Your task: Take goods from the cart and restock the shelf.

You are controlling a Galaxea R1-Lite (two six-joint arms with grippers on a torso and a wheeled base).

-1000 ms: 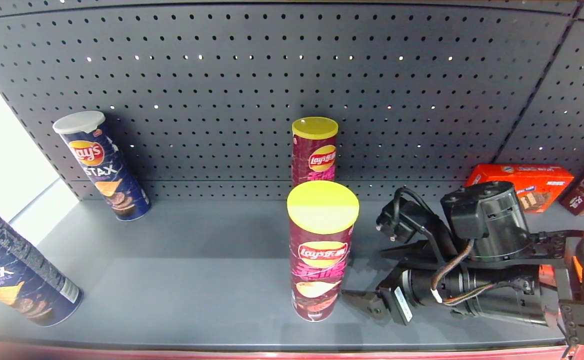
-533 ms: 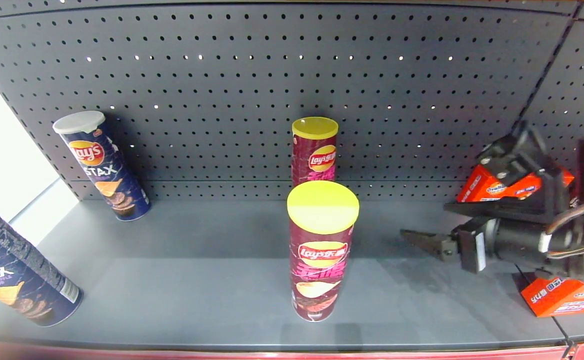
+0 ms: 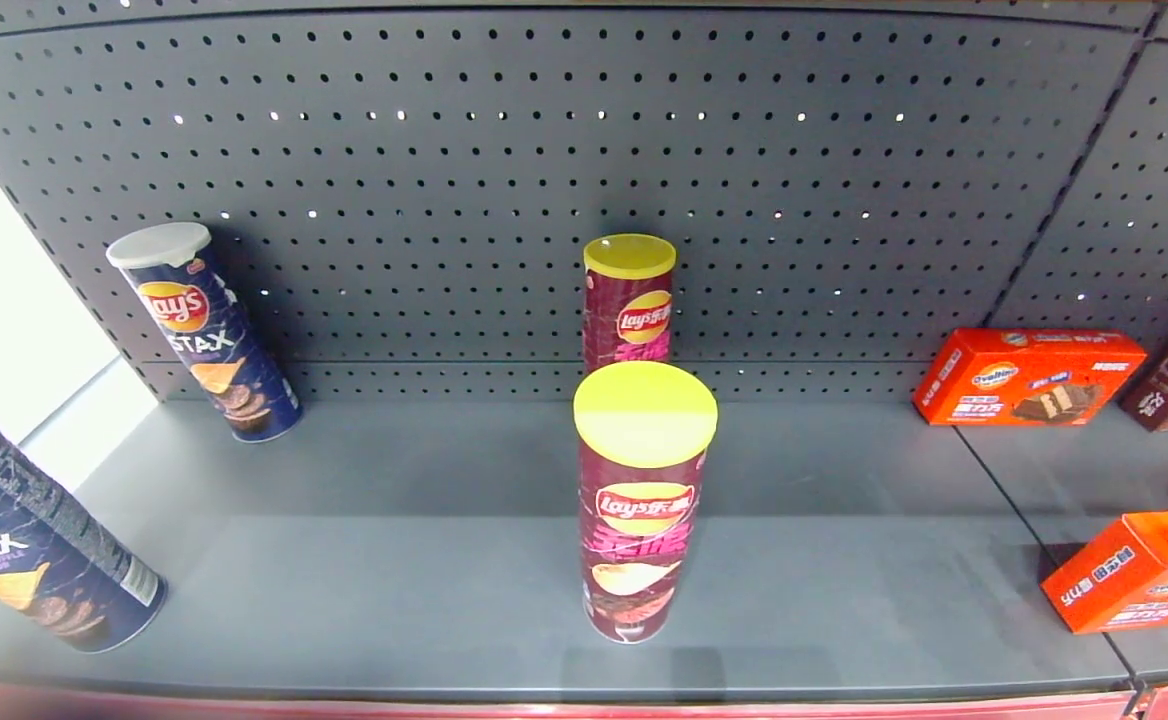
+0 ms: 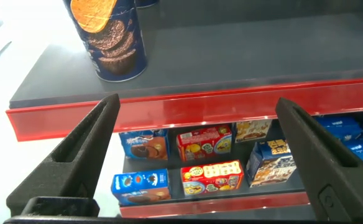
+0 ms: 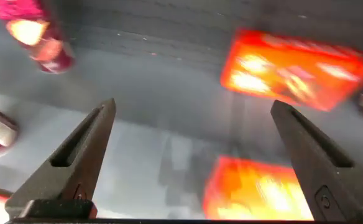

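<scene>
shelf (image 3: 424,570): front purple can (image 3: 644,520) centre | blue can (image 3: 206,330) back-left | orange box (image 3: 1029,377) back-right

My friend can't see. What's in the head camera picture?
A purple chip can with a yellow lid stands at the middle front of a grey shelf, with a second purple can behind it. At the left stand dark blue cans, and at the right lie orange boxes.

The gray shelf (image 3: 424,560) holds a near purple can (image 3: 642,500), a far purple can (image 3: 629,300) behind it — a near blue can (image 3: 34,540), far blue can (image 3: 206,330) left, near orange box (image 3: 1134,570), far orange box (image 3: 1029,376) right.
</scene>
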